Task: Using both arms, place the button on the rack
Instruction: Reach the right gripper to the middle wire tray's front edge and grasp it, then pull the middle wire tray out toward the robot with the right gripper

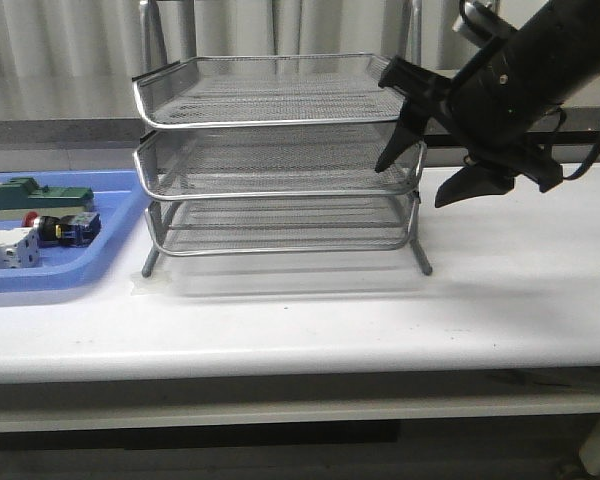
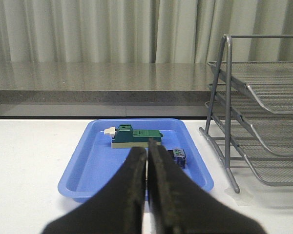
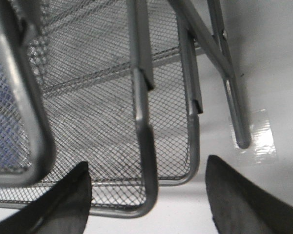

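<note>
The button is sitting in the blue tray by the table's left edge, well apart from the rack. The left gripper, fingers pressed together on nothing, points at it. The right gripper is spread wide at the rack's right front corner, so closing crooked could probably snag the mesh or shove the whole rack sideways.

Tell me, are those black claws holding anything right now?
Nothing is held. The right gripper is open beside the silver wire-mesh rack; the left gripper is shut on nothing. The red-headed button lies in the blue plastic tray.
</note>
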